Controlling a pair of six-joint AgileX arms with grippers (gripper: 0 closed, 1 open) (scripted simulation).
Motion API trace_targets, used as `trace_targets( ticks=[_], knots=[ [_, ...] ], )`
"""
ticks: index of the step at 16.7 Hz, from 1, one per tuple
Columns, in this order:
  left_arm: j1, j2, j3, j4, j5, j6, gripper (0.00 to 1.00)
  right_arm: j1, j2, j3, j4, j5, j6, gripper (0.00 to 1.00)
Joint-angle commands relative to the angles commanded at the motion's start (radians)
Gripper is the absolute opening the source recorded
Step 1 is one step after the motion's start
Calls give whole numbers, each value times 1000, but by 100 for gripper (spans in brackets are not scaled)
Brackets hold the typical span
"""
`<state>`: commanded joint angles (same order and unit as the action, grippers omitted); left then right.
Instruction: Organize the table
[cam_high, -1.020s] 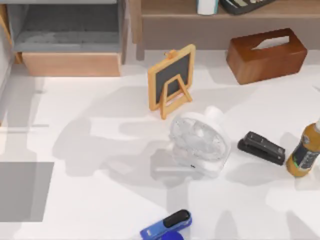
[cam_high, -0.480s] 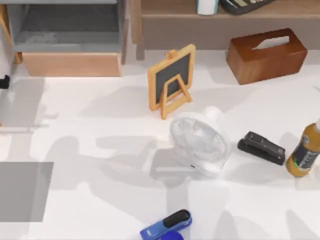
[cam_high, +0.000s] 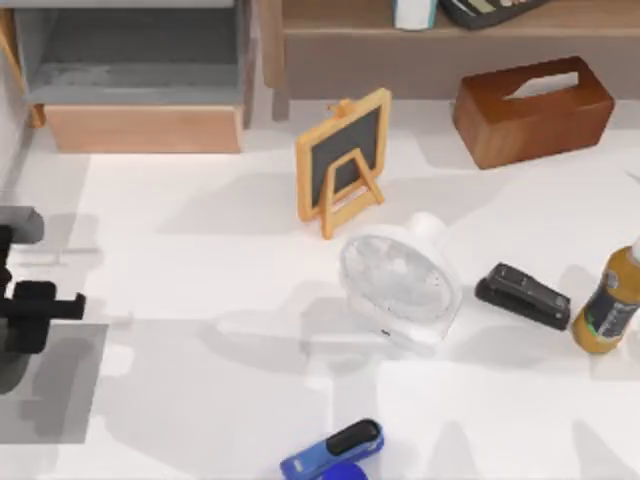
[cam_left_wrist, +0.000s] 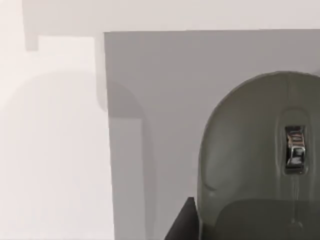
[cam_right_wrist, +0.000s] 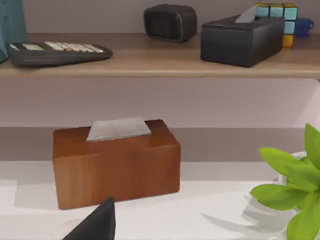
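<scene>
Broad white table across nearly the whole top view, unchanged from half a second back. New at the left edge since then: the left arm, now well into frame, its dark tool over the upper edge of the grey mat at lower left, where before only a small dark tip showed higher up. Cannot tell how wide that tool stands. Everything else exactly where it lay before.

Wooden shelf unit along the top, carrying a calculator, a small dark clock, a black tissue box with a tissue poking out, and a colour cube behind it. Open drawer at upper left, grey inside, nothing visible in it. Brown tissue box at upper right of the table, a tissue standing out of its slot. White fan near the centre, lying tilted. Small chalkboard easel upright above it. Grey mouse held by the left tool above the mat in the left wrist view. Bottle at the right edge, black stapler just beside it. Blue stapler at the bottom edge. Green plant at lower right of the right wrist view, along with a dark fingertip of the right tool, width not readable.
</scene>
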<state>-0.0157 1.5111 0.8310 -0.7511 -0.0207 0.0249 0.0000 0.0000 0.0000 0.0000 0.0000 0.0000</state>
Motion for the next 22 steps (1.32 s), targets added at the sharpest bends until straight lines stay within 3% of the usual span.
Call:
trace_targets(
  ticks=[22],
  knots=[
    [-7, -21, -5, 42, 9, -13, 0, 0, 0, 0, 0, 0, 0, 100]
  ],
)
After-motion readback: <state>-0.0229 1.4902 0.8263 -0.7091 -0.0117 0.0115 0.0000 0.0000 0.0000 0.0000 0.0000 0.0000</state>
